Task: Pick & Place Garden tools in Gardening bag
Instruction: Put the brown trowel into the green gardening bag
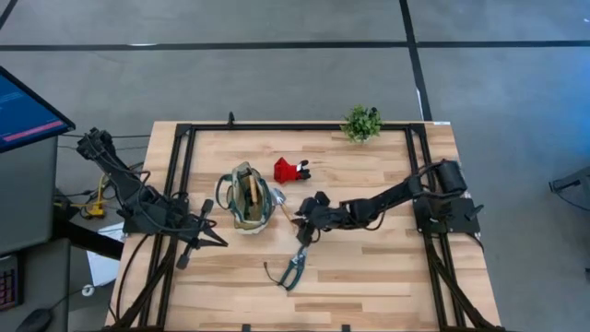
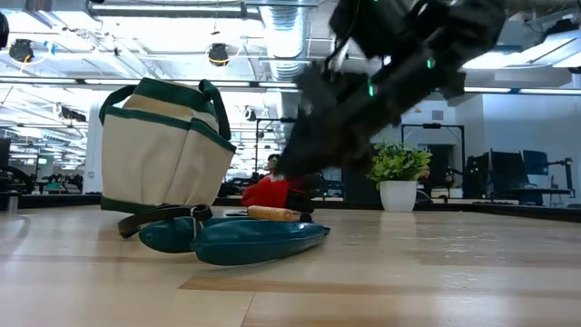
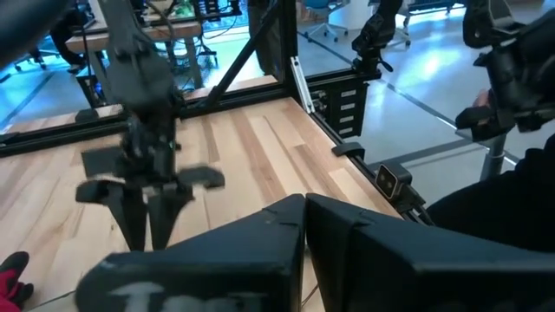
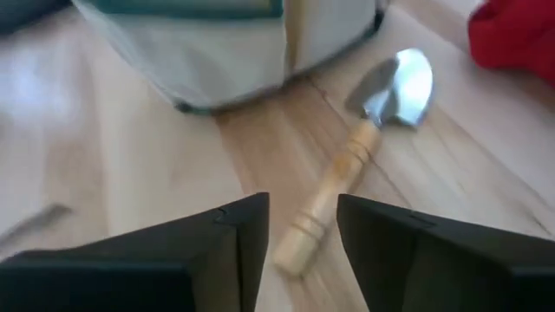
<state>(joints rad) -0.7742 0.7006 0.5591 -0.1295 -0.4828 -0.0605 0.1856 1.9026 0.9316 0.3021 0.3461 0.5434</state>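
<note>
A small green leafy plant (image 1: pixel 361 123) stands near the table's (image 1: pixel 369 277) far edge, at about 1 o'clock from the middle of the wooden top. In the low view the plant (image 2: pixel 398 163) sits upright in a white pot (image 2: pixel 397 194). A monitor (image 1: pixel 23 109) with a lit blue screen stands off the table at roughly 10 o'clock. Grey floor (image 1: pixel 277 74) with dark seams surrounds the table.

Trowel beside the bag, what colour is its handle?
Light wooden tan, under a silver blade; the trowel shows best in the right wrist view.

Lab: exposed ceiling ducts (image 2: pixel 290 23), office chairs (image 3: pixel 386 35)
</note>
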